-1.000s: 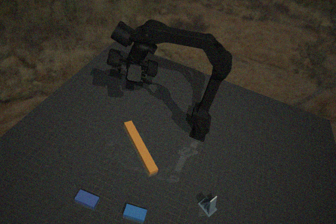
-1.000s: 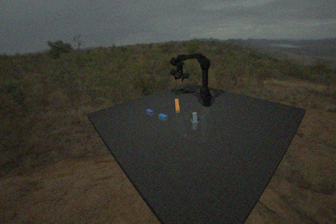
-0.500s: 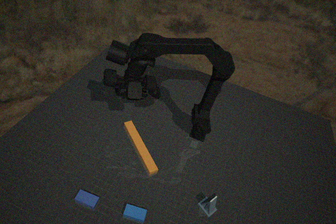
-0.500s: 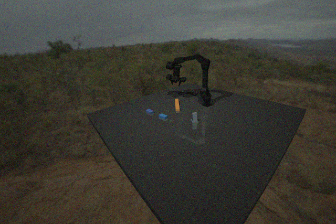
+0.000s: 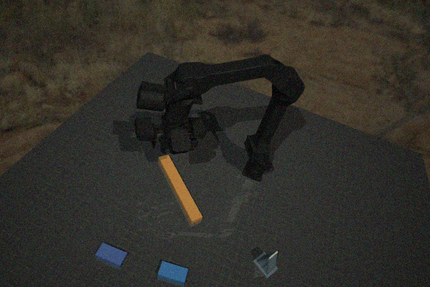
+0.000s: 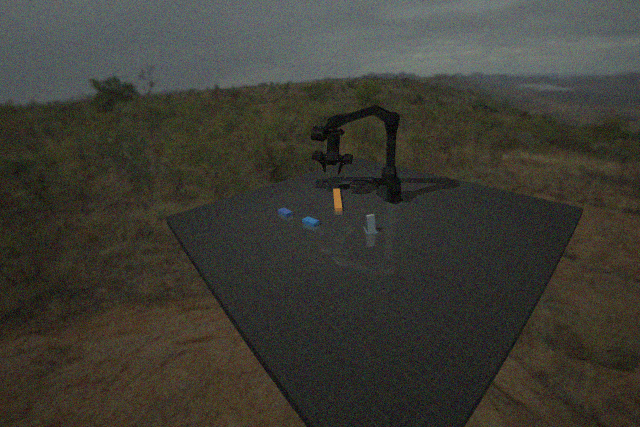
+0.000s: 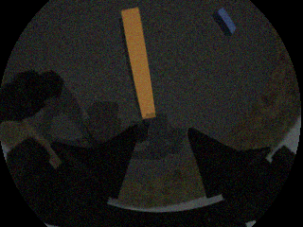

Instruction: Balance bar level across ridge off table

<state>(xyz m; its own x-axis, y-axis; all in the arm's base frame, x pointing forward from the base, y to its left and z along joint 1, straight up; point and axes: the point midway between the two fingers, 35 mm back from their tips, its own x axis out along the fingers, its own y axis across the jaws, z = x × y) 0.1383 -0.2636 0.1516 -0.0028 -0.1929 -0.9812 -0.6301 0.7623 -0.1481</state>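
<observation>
An orange bar (image 5: 179, 188) (image 6: 337, 200) (image 7: 139, 62) lies flat on the dark table (image 5: 330, 189). A small pale grey ridge (image 5: 267, 261) (image 6: 370, 223) stands upright near the table's front, right of the bar and apart from it. My gripper (image 5: 179, 139) (image 6: 332, 168) (image 7: 163, 129) is open and empty. It hangs above the table just beyond the bar's far end, fingers pointing down. In the wrist view the bar's near end lies just ahead of the fingertips.
The arm's base (image 5: 256, 169) stands right of the bar.
</observation>
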